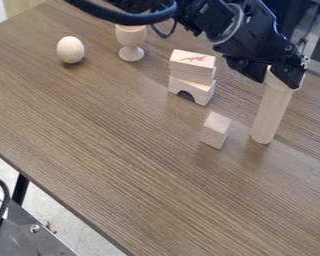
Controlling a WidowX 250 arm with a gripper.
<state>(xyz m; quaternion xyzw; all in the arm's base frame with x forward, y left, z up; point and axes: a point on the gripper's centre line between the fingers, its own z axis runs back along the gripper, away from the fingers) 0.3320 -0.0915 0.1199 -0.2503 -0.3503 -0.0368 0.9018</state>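
Observation:
At the upper right, the black gripper (pixel 280 79) points down, shut on the top end of a tall pale wooden cylinder (pixel 269 114). One finger lies on each side of that end and hides part of it. The cylinder's lower end is at the table surface; whether it bears on the table I cannot tell. Just left of it stands a small wooden block (pixel 215 130), apart from the cylinder. Further up and left, a flat rectangular block with red marks on top (pixel 192 60) lies stacked on other blocks, the lowest an arch block (pixel 190 90).
A wooden ball (pixel 70 50) stands on the brown wooden table (pixel 116 150) at the upper left. Between it and the stack is a wooden egg cup (pixel 131 44), close below the arm's black cable. The table's front edge runs diagonally across the lower left.

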